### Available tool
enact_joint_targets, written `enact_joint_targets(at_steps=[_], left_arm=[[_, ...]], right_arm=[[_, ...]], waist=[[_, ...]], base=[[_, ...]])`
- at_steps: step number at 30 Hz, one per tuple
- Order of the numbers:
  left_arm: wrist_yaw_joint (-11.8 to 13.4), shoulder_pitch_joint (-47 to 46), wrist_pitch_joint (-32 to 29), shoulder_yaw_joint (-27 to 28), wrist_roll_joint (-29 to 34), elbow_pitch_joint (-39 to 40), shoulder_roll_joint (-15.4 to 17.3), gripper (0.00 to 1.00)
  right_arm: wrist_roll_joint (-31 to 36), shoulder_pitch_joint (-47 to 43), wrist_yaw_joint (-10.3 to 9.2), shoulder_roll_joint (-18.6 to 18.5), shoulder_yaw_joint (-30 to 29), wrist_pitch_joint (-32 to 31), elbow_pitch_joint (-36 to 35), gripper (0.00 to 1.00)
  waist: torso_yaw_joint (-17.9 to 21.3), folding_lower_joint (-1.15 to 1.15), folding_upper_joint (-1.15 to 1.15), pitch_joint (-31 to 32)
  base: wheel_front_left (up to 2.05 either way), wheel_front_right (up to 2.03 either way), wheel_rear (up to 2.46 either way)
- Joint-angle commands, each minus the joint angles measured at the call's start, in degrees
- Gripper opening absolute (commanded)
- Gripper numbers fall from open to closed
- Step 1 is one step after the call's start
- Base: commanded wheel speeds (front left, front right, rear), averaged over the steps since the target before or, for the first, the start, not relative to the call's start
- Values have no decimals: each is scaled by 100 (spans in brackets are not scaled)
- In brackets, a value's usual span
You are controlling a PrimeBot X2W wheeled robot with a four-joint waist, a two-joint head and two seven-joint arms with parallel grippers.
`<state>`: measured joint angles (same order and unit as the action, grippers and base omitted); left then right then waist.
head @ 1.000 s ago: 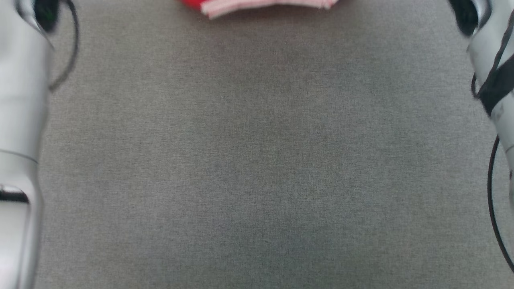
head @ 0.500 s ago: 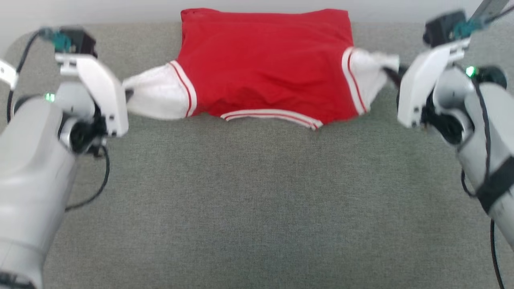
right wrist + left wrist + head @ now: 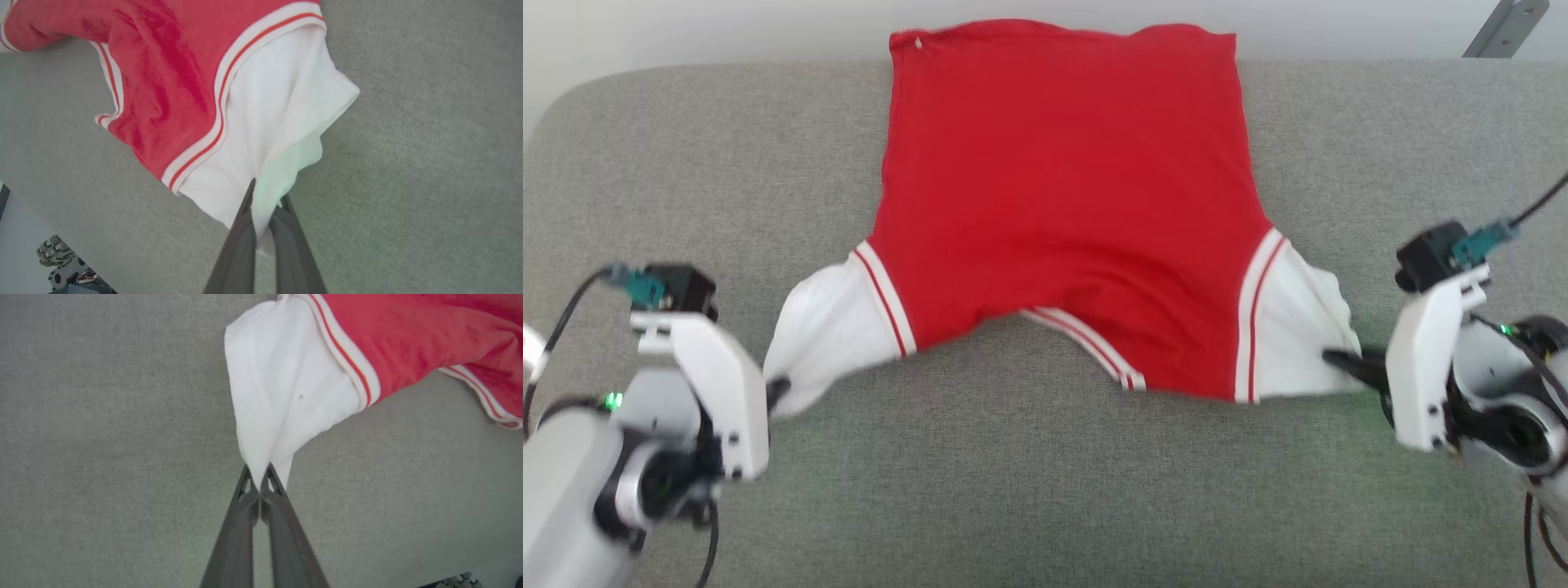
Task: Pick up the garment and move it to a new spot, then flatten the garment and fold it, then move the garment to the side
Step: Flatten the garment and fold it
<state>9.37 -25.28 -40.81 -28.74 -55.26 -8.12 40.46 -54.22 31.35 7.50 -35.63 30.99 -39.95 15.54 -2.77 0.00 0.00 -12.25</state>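
The garment (image 3: 1062,188) is a red T-shirt with white sleeves and striped trim, spread over the far middle of a grey cushioned surface (image 3: 1045,490). Its far edge hangs over the back rim and its neck end points toward me. My left gripper (image 3: 778,390) is shut on the tip of the left white sleeve (image 3: 282,388), pinching it between both fingers (image 3: 245,506). My right gripper (image 3: 1335,358) is shut on the right white sleeve (image 3: 278,134), whose cloth is bunched between its fingers (image 3: 286,232). Both sleeves are drawn outward and toward me.
A pale wall or floor runs beyond the surface's back edge, with a grey metal bracket (image 3: 1503,28) at the far right. Bare grey cushion lies in front of the shirt. A piece of dark equipment (image 3: 65,265) sits below the surface's edge.
The head camera has tilted up, bringing the whole shirt into view. Both grippers, still gripping the sleeves, have come nearer to me, and the shirt body has stretched out longer.
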Motion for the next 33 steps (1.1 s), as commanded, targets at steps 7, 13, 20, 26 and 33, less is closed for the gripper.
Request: enact_joint_targets(at_steps=[7, 13, 20, 26, 33], left_arm=[[1119, 1521, -301, 295, -278, 1941, 684, 0], [1613, 2295, -444, 337, -415, 2582, 943, 0], [1786, 2920, -365, 275, -572, 2879, 905, 0], [1548, 2725, -97, 232, -510, 2640, 636, 0], [1325, 2469, 205, 237, -455, 2472, 334, 0]], right_arm=[[-227, -1221, -1, -365, -612, -1000, -1182, 0], [-307, -2055, -2, -442, -1065, -1768, -1834, 0], [87, -3023, -1, -47, -1754, -2190, -2445, 0], [993, -3104, -1, 431, -1827, -1776, -2358, 100], [1451, -2853, -1, 583, -2149, -1575, -2790, 100]], waist=[[-11, 0, 0, -7], [-19, 0, 0, 23], [-67, 0, 0, -10], [-51, 0, 0, -50], [-57, 0, 0, -136]], base=[[0, 0, 0], [0, 0, 0], [0, 0, 0], [0, 0, 0], [0, 0, 0]])
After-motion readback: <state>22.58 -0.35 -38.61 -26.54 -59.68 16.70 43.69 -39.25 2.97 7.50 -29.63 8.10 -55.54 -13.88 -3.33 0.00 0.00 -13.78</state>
